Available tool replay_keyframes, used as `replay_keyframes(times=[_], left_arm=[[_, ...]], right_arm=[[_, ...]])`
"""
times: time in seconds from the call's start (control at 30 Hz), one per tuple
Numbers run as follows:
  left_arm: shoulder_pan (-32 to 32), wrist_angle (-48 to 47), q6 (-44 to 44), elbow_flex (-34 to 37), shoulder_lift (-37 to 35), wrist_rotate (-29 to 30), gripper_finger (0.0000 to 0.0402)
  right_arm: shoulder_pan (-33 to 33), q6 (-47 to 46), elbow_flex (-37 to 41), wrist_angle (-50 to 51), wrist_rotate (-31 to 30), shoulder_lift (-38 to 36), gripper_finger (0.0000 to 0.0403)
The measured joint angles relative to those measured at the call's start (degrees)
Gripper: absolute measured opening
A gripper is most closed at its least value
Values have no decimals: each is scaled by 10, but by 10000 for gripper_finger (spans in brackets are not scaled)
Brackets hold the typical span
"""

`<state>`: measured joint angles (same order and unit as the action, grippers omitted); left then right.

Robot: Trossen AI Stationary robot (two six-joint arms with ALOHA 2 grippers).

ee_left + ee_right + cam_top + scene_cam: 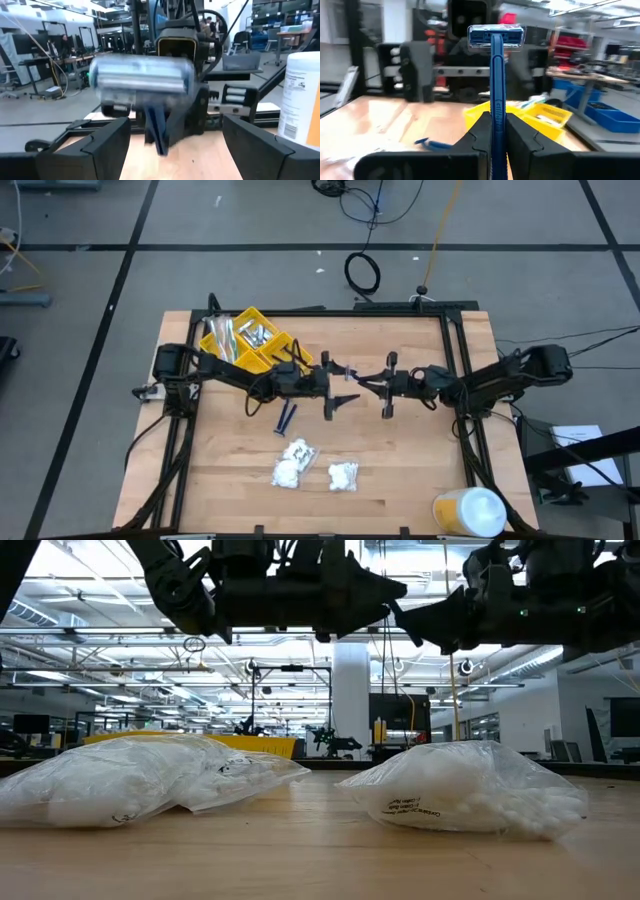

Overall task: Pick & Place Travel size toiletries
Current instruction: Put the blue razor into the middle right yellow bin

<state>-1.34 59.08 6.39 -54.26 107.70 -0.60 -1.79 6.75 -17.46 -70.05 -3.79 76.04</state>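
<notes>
The left gripper (335,392) hung with its fingers spread wide, holding nothing, facing the right gripper (385,387) across a small gap. The right gripper's dark fingers were pinched on the slim blue handle of a razor (496,75), its long axis pointing straight out from the fingertips, the flat ribbed head (496,36) crosswise at the far end, toward the left gripper.

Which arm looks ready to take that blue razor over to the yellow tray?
Probably the left: its claw is open facing the blue razor held by the right claw, and sits nearer the yellow tray.
</notes>
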Motion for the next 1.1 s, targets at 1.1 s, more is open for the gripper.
replay_keyframes(times=[1.1], left_arm=[[7,-8,10,0,-41,-24,305]], right_arm=[[15,-2,-60,-65,70,88,23]])
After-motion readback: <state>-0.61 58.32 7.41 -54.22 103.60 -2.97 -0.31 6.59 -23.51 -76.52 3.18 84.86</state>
